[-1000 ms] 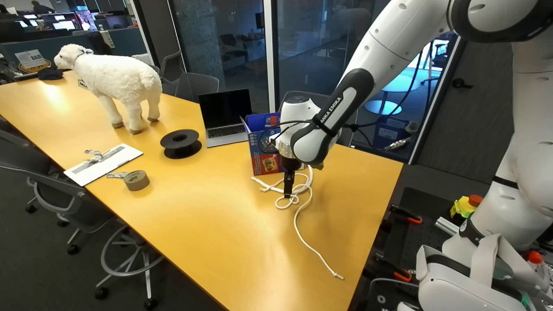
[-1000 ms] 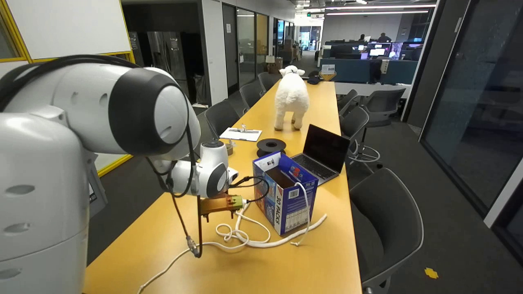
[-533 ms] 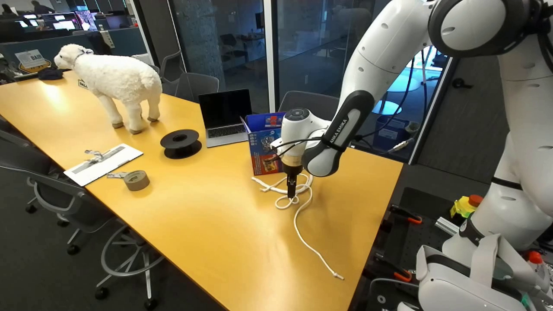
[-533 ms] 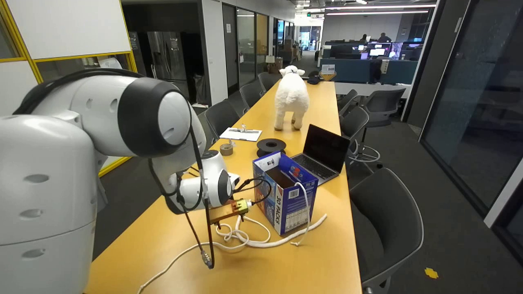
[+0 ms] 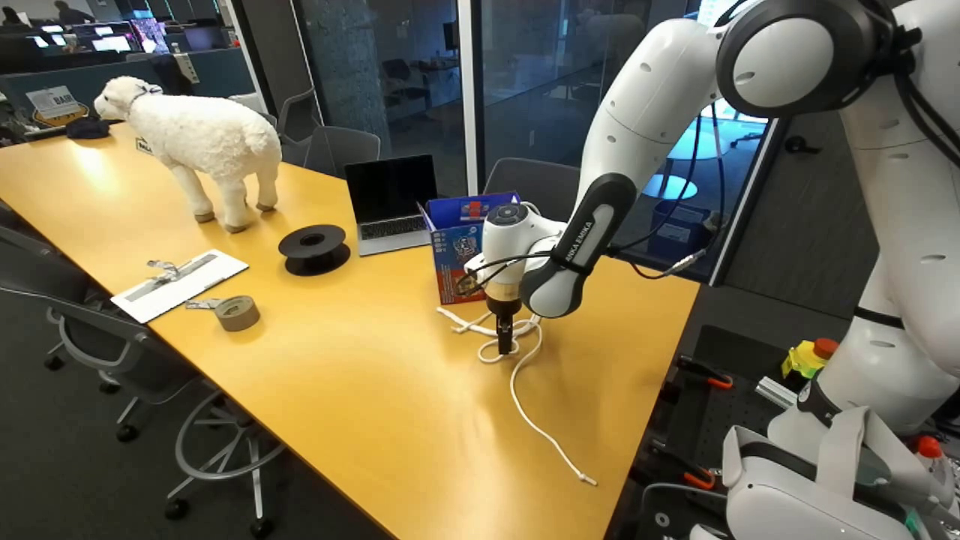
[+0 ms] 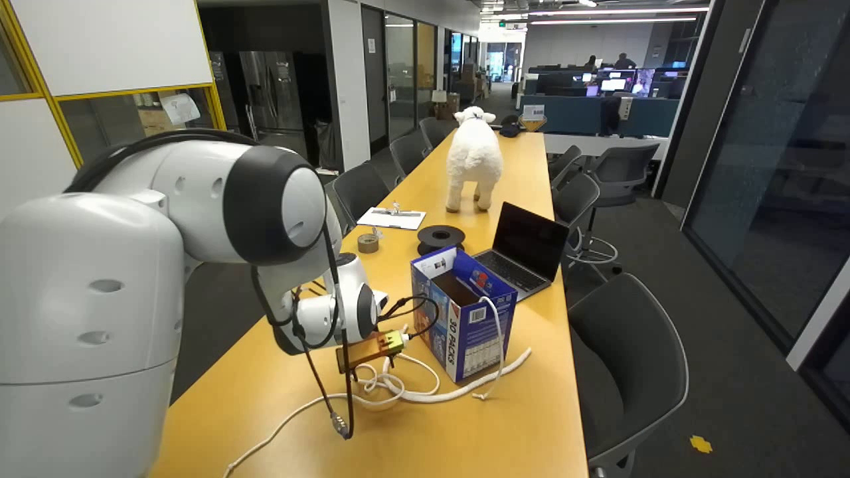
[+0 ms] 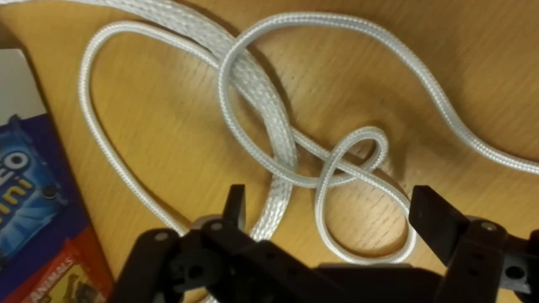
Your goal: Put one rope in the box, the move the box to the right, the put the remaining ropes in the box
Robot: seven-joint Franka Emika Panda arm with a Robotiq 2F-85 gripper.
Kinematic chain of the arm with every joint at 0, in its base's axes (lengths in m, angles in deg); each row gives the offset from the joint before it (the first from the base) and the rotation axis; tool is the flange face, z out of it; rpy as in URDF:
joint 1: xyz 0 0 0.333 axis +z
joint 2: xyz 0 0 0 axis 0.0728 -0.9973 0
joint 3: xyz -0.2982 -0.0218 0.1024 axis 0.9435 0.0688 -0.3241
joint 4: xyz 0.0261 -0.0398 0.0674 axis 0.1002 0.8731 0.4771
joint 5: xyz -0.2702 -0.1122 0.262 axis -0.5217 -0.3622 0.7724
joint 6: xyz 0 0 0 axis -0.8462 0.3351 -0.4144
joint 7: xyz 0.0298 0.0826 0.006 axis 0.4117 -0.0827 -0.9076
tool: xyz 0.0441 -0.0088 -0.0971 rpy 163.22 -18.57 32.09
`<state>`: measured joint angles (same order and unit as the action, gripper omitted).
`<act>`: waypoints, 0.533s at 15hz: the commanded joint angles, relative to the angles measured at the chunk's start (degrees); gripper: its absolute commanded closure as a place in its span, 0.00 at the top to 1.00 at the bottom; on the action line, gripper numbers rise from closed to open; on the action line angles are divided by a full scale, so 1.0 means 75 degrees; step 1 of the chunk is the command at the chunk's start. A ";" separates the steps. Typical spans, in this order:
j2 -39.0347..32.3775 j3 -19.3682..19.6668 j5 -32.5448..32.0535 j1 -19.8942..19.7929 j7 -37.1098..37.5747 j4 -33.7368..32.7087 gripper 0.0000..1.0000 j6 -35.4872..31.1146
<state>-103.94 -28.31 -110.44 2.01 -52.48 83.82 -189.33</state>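
Wooden tabletop (image 5: 367,390): under a wide-spread, empty gripper (image 7: 327,206), just beside the blue snack box (image 6: 466,315), lay thin white cord (image 7: 358,173), seemingly light and limp, best pinched where it crossed itself.

Gripper (image 7: 328,206): black. Beneath it, thin rope (image 7: 248,145): white, fine braid; thick rope (image 7: 262,88): white, coarser braid. Box (image 7: 36,189) beside gripper: blue, red, printed. Table (image 5: 390,367) below: yellow-orange.
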 commanded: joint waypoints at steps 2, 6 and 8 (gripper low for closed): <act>-0.0392 -0.0714 0.0525 -0.0811 -0.0939 -0.0474 1.00 0.0360; -0.0568 -0.0714 0.0508 -0.0971 -0.1109 -0.0735 1.00 0.0429; -0.0630 -0.0695 0.0487 -0.0996 -0.1149 -0.0833 1.00 0.0458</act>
<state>-107.49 -32.72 -107.74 -4.51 -59.09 79.97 -187.14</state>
